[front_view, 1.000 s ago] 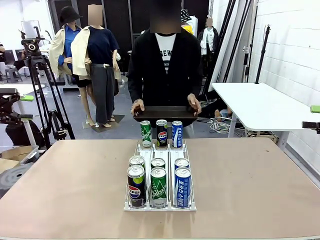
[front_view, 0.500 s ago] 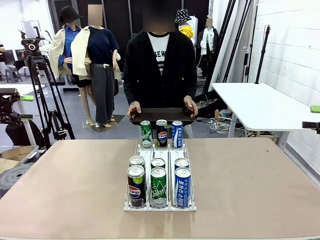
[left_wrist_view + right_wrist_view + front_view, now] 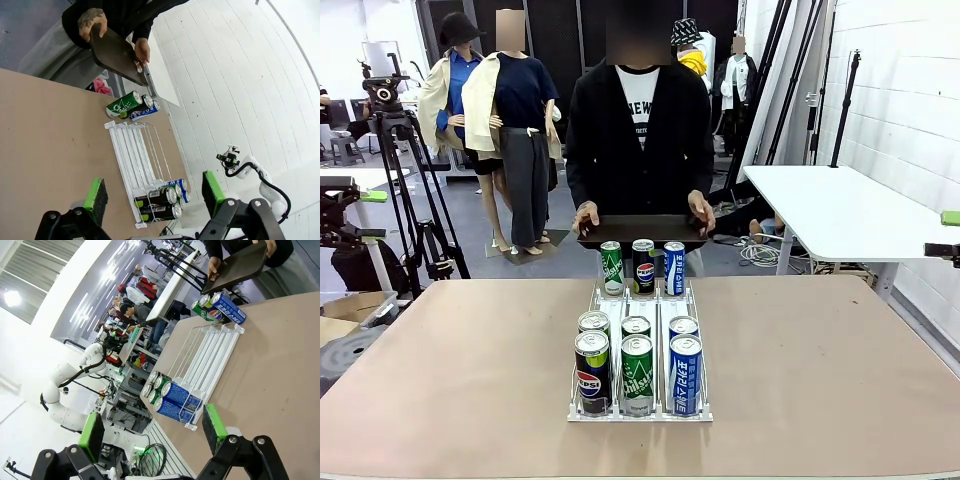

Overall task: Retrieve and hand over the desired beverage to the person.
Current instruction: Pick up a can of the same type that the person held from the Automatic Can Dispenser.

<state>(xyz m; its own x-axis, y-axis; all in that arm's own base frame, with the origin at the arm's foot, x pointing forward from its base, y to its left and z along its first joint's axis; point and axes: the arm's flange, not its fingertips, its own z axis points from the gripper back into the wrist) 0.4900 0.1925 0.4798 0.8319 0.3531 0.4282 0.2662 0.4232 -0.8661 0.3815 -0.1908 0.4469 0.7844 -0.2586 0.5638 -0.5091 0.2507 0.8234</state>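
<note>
Change: since a second ago the person has straightened and shifted toward picture left, taking the dark tray along; nothing else has moved.
Front view: six cans sit in the wire rack on the bench, near you, and three stand on the bench just beyond its far end.
Left wrist view: your left gripper is wide and empty, above the bench.
Right wrist view: your right gripper is wide and empty too.
Progress: nothing is done yet. Choosing, grasping and handing over are all left, and you cannot tell which drink is wanted.

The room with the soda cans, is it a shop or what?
Probably a robot lab or filming studio, not a shop: a camera on a tripod, a white work table and cables on the floor.
</note>
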